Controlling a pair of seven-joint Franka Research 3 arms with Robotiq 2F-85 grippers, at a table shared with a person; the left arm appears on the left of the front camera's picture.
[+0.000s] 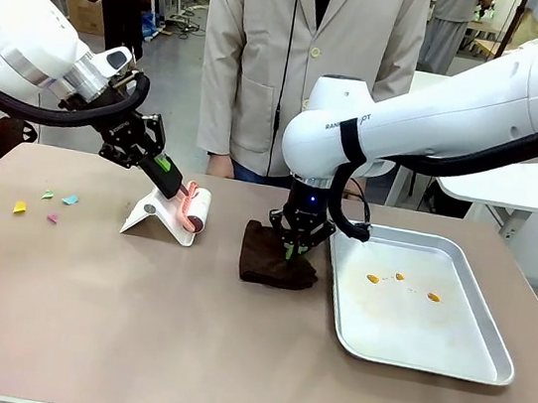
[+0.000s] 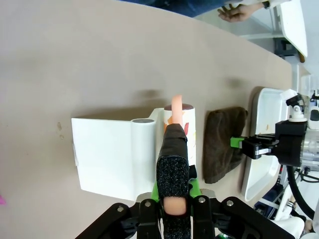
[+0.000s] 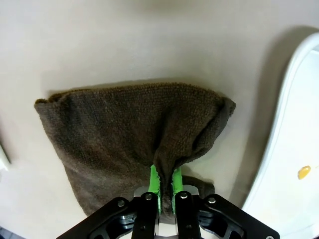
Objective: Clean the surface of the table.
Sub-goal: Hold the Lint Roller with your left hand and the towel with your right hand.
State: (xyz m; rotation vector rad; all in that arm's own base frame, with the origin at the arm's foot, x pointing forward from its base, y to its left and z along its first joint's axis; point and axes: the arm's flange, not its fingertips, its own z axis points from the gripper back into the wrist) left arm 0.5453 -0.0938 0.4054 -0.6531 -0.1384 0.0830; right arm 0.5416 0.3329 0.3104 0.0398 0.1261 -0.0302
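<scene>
Front view has the counter point(image 1: 130, 332) spanning the whole scene, a smooth matte brownish-taupe slab with a thin pale edge, mostly bare. On its left part lie a few small coloured paper scraps point(image 1: 51, 205), thin and light. A fast sweep could flick them off the left or near edge rather than collect them. Right of them, the left gripper point(image 1: 170, 180) is clenched on the black handle of a lint roller point(image 1: 196, 209), whose pale cylinder sits against a folded white plastic stand point(image 1: 152, 215). The stand looks loose and slick, so it may slide or tip if the roller drags on it, and the narrow rounded handle could twist between the pads. At the middle, the right gripper point(image 1: 294, 249) pinches a raised fold of a dark brown terry cloth point(image 1: 266, 261), soft and nubby. The cloth lies just left of a shiny metal tray point(image 1: 411, 332) with rounded corners and small yellow bits point(image 1: 433, 297) inside. Held by one fold, the cloth would likely bunch instead of wiping flat, and a move rightward could knock the tray.
</scene>
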